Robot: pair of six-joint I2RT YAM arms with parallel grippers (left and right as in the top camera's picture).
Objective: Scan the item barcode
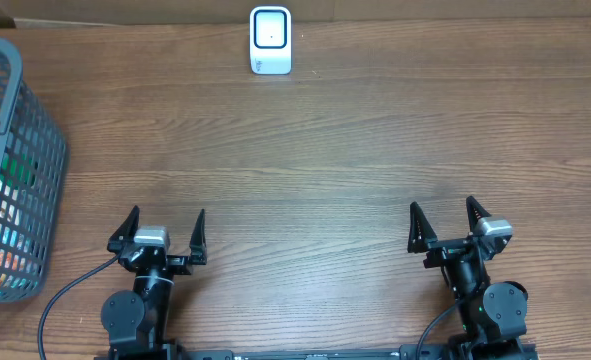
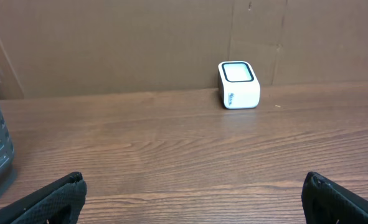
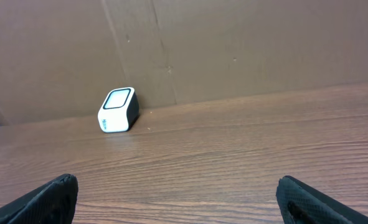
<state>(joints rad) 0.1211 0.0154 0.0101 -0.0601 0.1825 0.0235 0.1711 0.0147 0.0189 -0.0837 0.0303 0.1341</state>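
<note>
A small white box-shaped barcode scanner with a dark-framed window stands at the far edge of the brown wood-grain table. It sits a little left of centre, just in front of the brown cardboard wall. Its window is on the upper face and looks upward, tipped somewhat toward the near side. Small blue lettering shows on the near face below it. From overhead its outline is longer in the far-to-near direction than it is from left to right.

At the left edge of the table is a grey plastic mesh basket, only partly in frame. Colourful packaged items, with green, red and blue patches, show through its lattice wall. Their shapes, their long axes and the way they point cannot be made out.

The left gripper sits at the near left, its two black fingers spread wide with nothing between them. The right gripper sits at the near right, also spread wide and holding nothing. Both point toward the far side. They are well apart from the scanner and from each other. The left one is nearer the basket but does not touch it.
</note>
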